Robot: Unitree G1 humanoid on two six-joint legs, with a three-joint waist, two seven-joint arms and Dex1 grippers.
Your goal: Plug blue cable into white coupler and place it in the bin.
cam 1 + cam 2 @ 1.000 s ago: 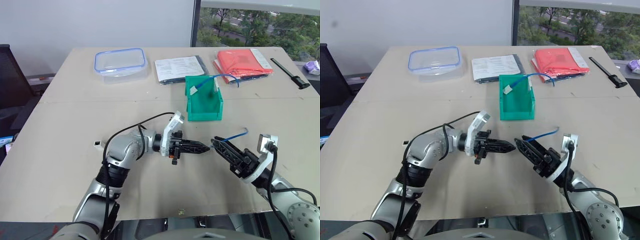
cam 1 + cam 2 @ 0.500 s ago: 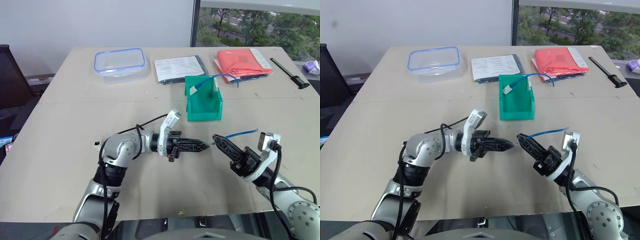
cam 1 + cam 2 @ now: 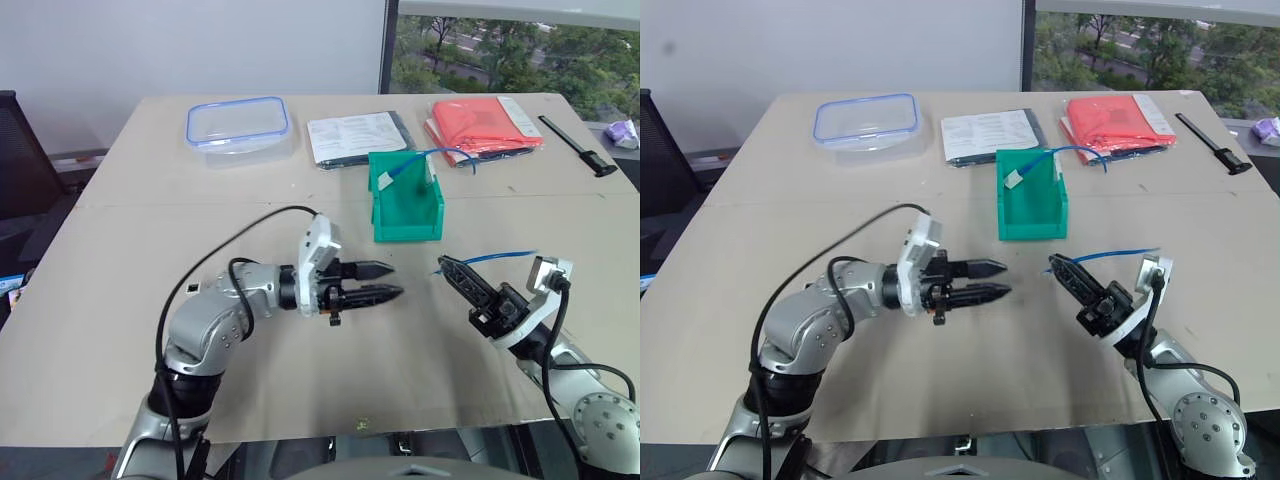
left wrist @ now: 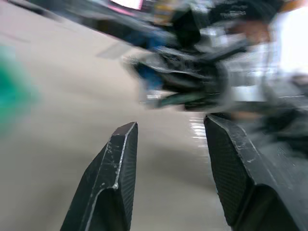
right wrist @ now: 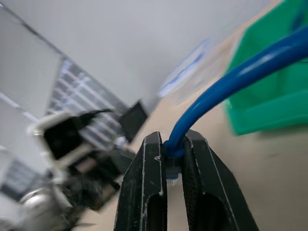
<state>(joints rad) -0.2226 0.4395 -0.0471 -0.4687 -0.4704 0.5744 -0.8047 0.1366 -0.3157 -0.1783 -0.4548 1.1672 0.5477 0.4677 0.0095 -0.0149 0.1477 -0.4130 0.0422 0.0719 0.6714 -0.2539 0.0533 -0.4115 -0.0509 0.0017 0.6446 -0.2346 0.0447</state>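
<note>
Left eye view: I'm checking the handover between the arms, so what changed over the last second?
The left claw opened and drew back to the robot's left, away from the right claw. The right claw closed on the thin bright-blue cable and moved right. The small green plastic bin, with another blue cable over it, and the clear blue-rimmed container stayed put.

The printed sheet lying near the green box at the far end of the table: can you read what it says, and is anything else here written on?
No text can be read anywhere.
White printed paper sheet: rows of print, too small to read.
Flat red plastic packet: white label at its corner, too small to read.
Clear food container with a blue rim: no writing visible.
Green plastic bin: no writing visible.
</note>
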